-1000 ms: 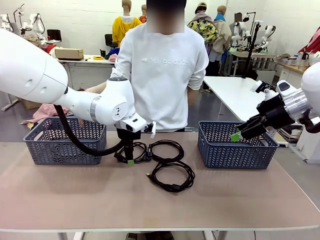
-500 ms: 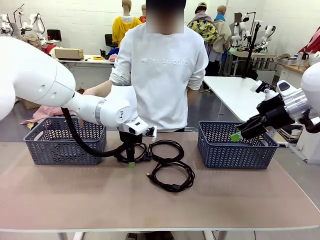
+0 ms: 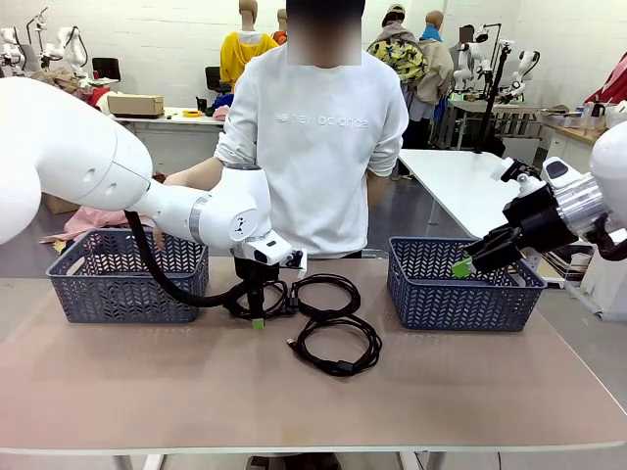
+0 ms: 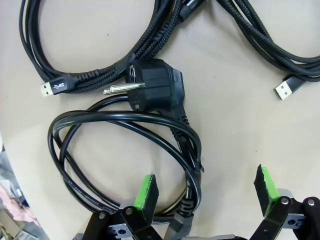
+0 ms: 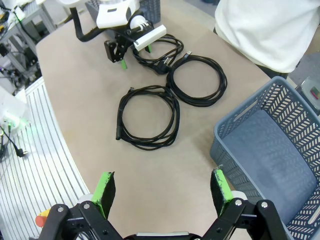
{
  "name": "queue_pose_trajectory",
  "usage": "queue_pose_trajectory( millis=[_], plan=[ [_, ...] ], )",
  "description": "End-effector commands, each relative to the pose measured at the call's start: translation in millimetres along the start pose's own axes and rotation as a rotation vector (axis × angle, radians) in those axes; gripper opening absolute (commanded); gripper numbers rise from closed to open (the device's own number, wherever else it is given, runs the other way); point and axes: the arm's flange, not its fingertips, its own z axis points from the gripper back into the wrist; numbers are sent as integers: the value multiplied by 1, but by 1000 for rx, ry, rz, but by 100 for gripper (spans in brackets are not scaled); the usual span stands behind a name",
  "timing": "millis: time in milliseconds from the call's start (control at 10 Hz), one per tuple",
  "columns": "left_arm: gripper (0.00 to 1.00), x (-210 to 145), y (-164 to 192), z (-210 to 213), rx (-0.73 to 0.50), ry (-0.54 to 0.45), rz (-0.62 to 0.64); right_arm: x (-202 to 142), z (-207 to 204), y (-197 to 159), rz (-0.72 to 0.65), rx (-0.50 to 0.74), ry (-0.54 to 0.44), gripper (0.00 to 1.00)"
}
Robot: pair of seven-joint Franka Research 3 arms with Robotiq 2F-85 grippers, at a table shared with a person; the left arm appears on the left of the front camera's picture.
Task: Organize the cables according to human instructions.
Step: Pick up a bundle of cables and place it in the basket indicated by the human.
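Black coiled cables lie at the table's middle: one coil (image 3: 338, 345) nearest me, one (image 3: 327, 292) behind it, and a third (image 3: 274, 298) under my left gripper (image 3: 257, 311). In the left wrist view that gripper (image 4: 205, 187) is open, low over a power cord coil (image 4: 120, 145) with a chunky plug (image 4: 156, 90); the cord's right-hand strands run between the fingers. Braided USB cables (image 4: 100, 55) lie beyond it. My right gripper (image 3: 470, 260) hangs open and holds nothing, above the right basket (image 3: 460, 289). Its wrist view shows it (image 5: 162, 192) high over the table, with the coils (image 5: 147, 117) far below.
A grey basket (image 3: 127, 279) stands at the table's left and its twin at the right (image 5: 270, 150). A person in a white sweatshirt (image 3: 323, 147) stands at the far edge, right behind the cables. The near half of the table (image 3: 294, 411) is bare.
The left arm's elbow has swung a little to the right and its gripper has sunk slightly onto the cord coil. The right arm has not moved.
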Motion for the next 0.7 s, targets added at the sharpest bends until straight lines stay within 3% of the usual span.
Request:
queue_pose_trajectory(
  millis=[0,400,500,600],
  plan=[
    [100,4,4,1,9,26,15,0,-2,-3,16,16,-27,100],
    [97,7,6,-3,17,21,-4,0,-2,-3,16,16,-27,100],
    [81,7,7,-3,18,21,-4,0,-2,-3,16,16,-27,100],
    [78,7,7,-4,16,21,-4,0,-2,-3,16,16,-27,100]
  ],
)
